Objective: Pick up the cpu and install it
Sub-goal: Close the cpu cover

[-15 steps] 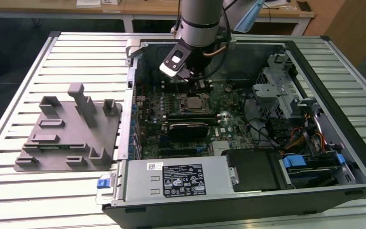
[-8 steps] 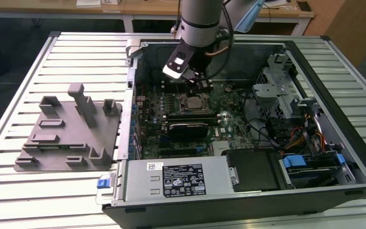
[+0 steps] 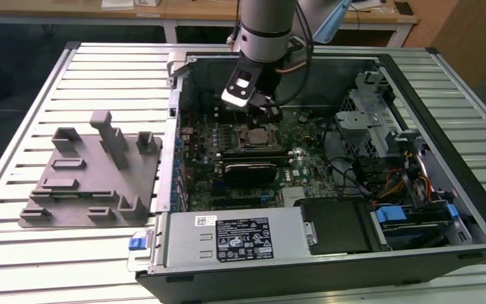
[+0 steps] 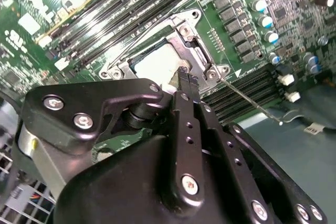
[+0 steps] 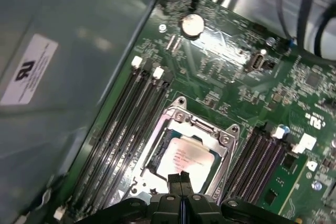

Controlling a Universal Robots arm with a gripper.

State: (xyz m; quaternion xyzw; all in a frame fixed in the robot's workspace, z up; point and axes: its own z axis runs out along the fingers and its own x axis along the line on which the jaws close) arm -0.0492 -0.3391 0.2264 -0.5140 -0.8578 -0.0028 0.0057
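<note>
**Silvery cpu (image 5: 190, 157) seated in its socket (image 5: 205, 124), clenched gripper (image 5: 181, 178) at its edge**

Flat in the metal-framed socket, the cpu sits on the green motherboard (image 5: 220, 40) between rows of black memory slots (image 5: 126, 124). The gripper hangs just over one edge of it, fingertips pressed together with nothing between them. Whether they touch the cpu I cannot tell. In the exterior view the open computer case (image 3: 445, 82) lies on a pale slatted table (image 3: 32, 253). A grey fixture (image 3: 91, 183) stands toward the exterior view's left, and wooden desks (image 3: 200, 9) run along the top.
</note>
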